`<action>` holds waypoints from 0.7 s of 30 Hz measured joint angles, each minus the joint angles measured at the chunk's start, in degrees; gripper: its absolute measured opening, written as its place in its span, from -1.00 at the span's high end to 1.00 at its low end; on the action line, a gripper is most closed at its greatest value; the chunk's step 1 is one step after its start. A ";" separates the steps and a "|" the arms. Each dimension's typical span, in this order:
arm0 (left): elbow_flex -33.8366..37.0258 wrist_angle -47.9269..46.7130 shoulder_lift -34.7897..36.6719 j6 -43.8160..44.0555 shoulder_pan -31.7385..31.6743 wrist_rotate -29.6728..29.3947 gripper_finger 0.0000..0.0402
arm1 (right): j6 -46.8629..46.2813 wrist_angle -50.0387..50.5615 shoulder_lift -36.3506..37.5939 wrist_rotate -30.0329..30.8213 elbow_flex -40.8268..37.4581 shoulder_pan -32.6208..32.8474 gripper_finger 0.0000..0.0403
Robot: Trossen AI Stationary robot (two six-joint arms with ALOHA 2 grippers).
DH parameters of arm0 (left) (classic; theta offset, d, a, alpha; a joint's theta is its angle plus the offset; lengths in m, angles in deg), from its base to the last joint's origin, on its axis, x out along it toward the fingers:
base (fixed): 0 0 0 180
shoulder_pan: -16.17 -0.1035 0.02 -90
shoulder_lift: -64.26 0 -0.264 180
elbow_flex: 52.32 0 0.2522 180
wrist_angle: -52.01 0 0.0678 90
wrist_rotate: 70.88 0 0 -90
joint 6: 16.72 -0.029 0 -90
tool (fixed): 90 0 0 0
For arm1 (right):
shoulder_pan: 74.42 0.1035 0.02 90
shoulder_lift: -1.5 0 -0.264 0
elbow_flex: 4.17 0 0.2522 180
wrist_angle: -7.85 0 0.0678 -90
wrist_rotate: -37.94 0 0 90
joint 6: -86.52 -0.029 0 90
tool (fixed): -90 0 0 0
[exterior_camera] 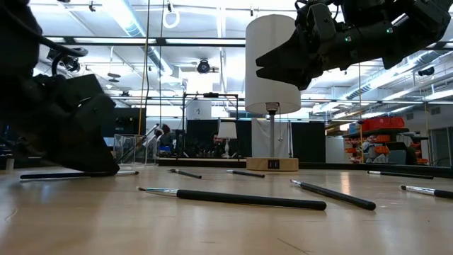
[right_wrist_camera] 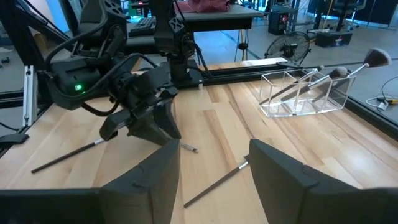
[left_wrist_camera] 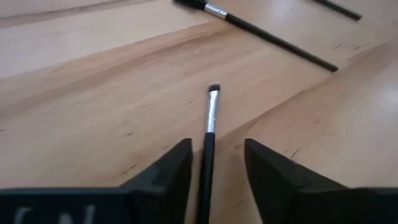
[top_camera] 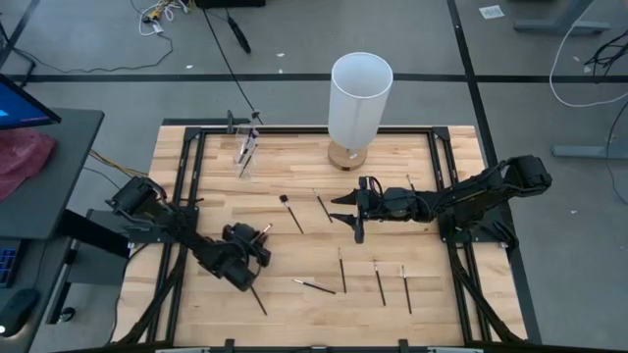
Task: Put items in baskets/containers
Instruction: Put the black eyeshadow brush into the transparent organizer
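Left pincer (left_wrist_camera: 214, 171) low on counter (left_wrist_camera: 93, 106), spread, straddling brush (left_wrist_camera: 210, 134); handle runs along pincer axis, bristles ahead. Right pincer (top_camera: 345, 214) raised, spread, farther.

Black-handled brushes (top_camera: 341, 270) with silver ferrules lie on pale wood table (top_camera: 294, 309); the lamp (top_camera: 358, 98) is white.
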 joint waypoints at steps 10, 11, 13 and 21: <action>6.74 12.93 0.39 -20.86 -1.67 1.23 0.33 | 0.00 0.00 0.00 0.01 0.00 0.00 0.02; 7.39 13.92 0.39 -22.14 -1.68 1.27 0.36 | 0.00 0.00 0.00 0.02 0.00 0.00 0.02; 8.38 15.13 0.39 -23.42 -1.70 1.29 0.41 | 0.00 0.00 0.00 0.01 0.00 0.00 0.02; 12.32 20.52 0.41 -22.69 -1.51 0.71 0.65 | -0.17 0.00 0.00 0.02 0.00 0.00 0.02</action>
